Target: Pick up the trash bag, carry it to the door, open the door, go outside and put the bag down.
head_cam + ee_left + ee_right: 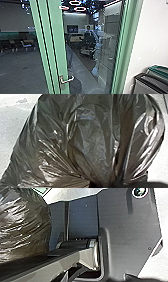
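Head view, from the left: chairs (26,44) stand on a dark floor (21,68) beyond glass. Next, green uprights (56,37), then 1 metal lever handle (67,79) on the green door frame (62,56). A person (89,38) shows small in the glass (85,60) to the right of it. Further right, a green post (126,47), a pale wall (152,37), and at its foot a bin with a dark rim (147,81) just beside a bin with a teal rim (158,68). Left wrist view: the trash bag (92,141), dark, glossy and creased, looms large over a pale surface (15,126), its folds running together. State of the left gripper: cannot tell. Right wrist view: the same bag lies near the robot's own dark plate; contact between them cannot be judged. State of the right gripper: cannot tell whether wide, narrow or holding.
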You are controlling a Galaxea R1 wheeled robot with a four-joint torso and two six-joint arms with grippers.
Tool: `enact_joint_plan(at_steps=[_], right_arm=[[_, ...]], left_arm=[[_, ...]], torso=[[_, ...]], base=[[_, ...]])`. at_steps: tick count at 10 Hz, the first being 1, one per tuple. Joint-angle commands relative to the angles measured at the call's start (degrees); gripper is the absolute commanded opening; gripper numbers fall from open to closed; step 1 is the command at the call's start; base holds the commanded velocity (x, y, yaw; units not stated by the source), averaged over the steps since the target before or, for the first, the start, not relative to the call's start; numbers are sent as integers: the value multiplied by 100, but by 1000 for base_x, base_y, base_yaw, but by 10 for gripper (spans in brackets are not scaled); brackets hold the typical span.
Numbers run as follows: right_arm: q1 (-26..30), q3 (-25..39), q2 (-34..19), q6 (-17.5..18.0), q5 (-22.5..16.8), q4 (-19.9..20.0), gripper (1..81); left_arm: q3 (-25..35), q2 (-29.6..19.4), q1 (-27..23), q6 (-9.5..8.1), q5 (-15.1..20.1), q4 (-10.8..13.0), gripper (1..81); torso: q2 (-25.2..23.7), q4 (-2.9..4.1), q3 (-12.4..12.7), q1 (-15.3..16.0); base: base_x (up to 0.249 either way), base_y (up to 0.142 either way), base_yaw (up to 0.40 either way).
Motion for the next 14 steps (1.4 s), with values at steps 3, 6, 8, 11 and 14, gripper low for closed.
enact_joint_plan(at_steps=[3,6,8,11,14], right_arm=[[321,41,42,-26,-318,-23,811],[312,32,42,-26,-318,-23,811],[312,32,42,-26,-318,-15,811],[312,32,42,-26,-318,-15,811],[303,32,42,-26,-318,-15,811]], left_arm=[[17,20,-405,26,392,115,10],[17,2,-405,35,392,124,10],[17,2,-404,35,392,124,10],[17,11,-404,35,392,133,10],[17,2,-404,35,392,133,10]], torso=[[0,0,0,0],[0,0,0,0],[0,0,0,0],[0,0,0,0],[0,0,0,0]], base=[[0,0,212],[0,0,238],[0,0,241],[0,0,241],[0,0,241]])
